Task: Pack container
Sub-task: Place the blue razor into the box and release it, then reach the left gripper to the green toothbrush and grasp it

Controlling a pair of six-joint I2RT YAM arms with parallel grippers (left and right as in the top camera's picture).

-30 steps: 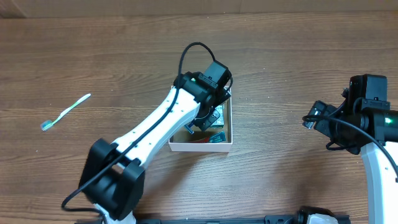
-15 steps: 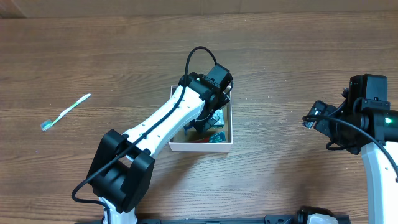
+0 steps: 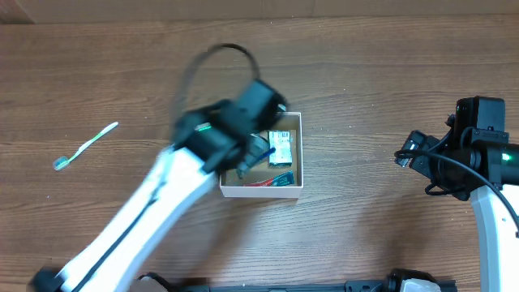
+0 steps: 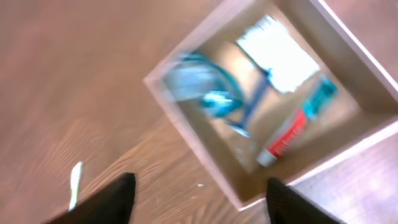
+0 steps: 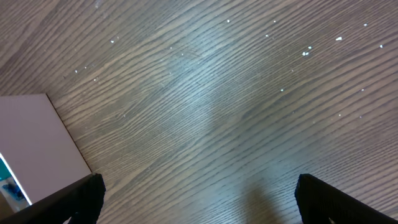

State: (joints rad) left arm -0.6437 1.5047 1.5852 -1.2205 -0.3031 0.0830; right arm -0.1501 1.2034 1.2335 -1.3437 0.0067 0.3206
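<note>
The container [image 3: 302, 154] is a small white-walled box with a brown floor, near the table's middle. Inside lie a white packet [image 3: 281, 146], a red and teal tube [image 3: 272, 180] and blue items [image 4: 202, 87]. My left gripper [image 3: 243, 162] is blurred with motion over the box's left side. In the left wrist view the left gripper [image 4: 202, 205] is open and empty, its fingers [image 4: 118, 199] straddling the container's [image 4: 186, 134] near corner from above. My right gripper [image 3: 405, 154] hangs at the right; in the right wrist view the right gripper [image 5: 199, 202] is open over bare wood.
A white and green toothbrush [image 3: 85, 147] lies alone on the wooden table far to the left, and the toothbrush [image 4: 74, 185] shows beside the left finger. The container's outer wall [image 5: 37, 143] shows at the left edge of the right wrist view.
My left gripper has opened over the container and its arm has swung leftward away from the box. The right arm has not moved.
</note>
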